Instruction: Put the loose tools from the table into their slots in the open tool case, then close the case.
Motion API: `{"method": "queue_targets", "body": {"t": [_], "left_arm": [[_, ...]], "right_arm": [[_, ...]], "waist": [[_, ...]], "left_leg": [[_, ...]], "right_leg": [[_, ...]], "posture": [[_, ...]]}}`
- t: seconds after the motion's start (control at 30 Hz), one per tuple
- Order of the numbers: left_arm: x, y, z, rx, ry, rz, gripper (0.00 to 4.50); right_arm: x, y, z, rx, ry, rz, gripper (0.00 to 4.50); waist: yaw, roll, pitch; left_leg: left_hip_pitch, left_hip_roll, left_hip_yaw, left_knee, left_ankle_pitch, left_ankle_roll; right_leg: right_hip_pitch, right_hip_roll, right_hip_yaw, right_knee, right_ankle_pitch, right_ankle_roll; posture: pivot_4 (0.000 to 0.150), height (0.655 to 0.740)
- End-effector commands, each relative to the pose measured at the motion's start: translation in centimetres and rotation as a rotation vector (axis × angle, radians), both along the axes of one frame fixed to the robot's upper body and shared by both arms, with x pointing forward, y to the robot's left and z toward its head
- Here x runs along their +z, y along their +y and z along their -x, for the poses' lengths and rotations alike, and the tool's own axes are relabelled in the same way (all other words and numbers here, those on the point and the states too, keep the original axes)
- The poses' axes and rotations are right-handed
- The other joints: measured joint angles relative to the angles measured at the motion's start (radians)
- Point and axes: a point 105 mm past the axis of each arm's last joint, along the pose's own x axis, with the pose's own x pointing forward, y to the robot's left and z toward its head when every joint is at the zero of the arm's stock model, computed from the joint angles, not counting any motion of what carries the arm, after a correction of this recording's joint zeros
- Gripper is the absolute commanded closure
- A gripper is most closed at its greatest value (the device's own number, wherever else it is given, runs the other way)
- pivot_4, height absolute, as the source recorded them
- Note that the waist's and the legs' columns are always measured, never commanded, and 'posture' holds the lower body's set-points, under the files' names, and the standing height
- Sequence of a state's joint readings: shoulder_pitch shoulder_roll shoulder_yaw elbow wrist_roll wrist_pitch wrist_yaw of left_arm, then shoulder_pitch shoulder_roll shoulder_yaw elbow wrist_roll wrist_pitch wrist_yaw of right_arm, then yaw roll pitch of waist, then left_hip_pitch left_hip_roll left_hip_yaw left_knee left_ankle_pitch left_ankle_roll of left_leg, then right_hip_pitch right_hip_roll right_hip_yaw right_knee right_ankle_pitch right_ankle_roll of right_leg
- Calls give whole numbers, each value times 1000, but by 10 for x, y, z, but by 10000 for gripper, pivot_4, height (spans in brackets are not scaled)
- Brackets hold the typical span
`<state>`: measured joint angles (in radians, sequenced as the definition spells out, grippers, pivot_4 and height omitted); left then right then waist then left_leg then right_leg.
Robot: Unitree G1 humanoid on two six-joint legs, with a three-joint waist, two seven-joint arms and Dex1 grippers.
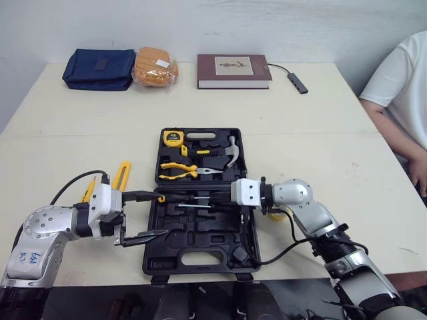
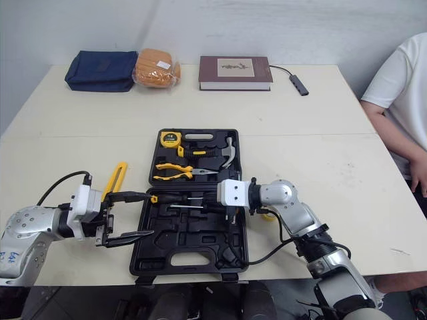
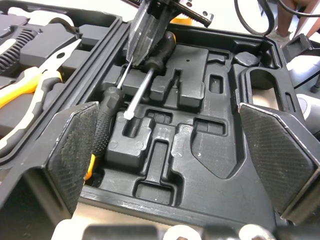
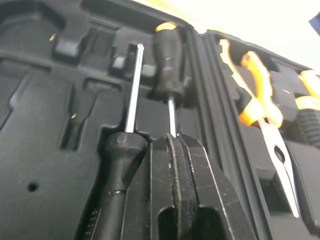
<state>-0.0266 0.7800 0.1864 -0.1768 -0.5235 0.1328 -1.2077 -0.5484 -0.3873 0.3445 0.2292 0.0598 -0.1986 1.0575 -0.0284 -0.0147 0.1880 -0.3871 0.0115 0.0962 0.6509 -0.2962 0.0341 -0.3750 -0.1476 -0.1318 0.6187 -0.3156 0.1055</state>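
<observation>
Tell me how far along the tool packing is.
Done: tape measure, pliers and hammer sit in the far half of the case; one screwdriver lies in the near half. In hand: the right gripper is shut on the shaft of a second screwdriver at its slot; the left gripper is open. Left: the yellow tools on the table beside the case, then closing it.

Left gripper hovers at the left edge of the tool case, fingers spread wide. Right gripper, reaching in from the case's right side, pinches the shaft of a screwdriver.
</observation>
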Motion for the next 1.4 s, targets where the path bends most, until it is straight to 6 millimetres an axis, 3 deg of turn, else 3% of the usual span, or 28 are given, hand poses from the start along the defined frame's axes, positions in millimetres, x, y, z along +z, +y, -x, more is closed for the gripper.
{"method": "queue_targets", "body": {"t": [0.03,0.27,0.63,1.1,1.4], "left_arm": [[1,-1,-1,2,-9,4,0],[2,-2,-1,1,-9,7,0],[0,-2,-1,-3,-3,6,0],[-2,-1,2,1,0,2,0],[-1,-1,1,6,-3,4,0]], "right_arm": [[29,2,5,25,35,-140,44560],[43,4,28,109,160,-186,44560],[5,4,29,59,235,1,44560],[-16,-3,20,-39,414,-10,44560],[-51,-12,22,-121,515,149,44560]], "waist": [[0,2,1],[0,5,3],[0,6,4],[1,6,4],[1,5,3]], "left_leg": [[0,0,0,0,0,0],[-1,0,0,0,0,0],[-1,0,1,-1,0,0],[-1,0,1,-1,0,0],[0,0,1,-1,0,0]], "right_leg": [[0,0,0,0,0,0],[-1,0,0,0,0,0],[-2,0,0,0,0,0],[-1,0,0,0,0,0],[-1,-1,0,0,0,0]], "posture": [[1500,7400],[1500,7400],[1500,7400],[1500,7400],[1500,7400]]}}
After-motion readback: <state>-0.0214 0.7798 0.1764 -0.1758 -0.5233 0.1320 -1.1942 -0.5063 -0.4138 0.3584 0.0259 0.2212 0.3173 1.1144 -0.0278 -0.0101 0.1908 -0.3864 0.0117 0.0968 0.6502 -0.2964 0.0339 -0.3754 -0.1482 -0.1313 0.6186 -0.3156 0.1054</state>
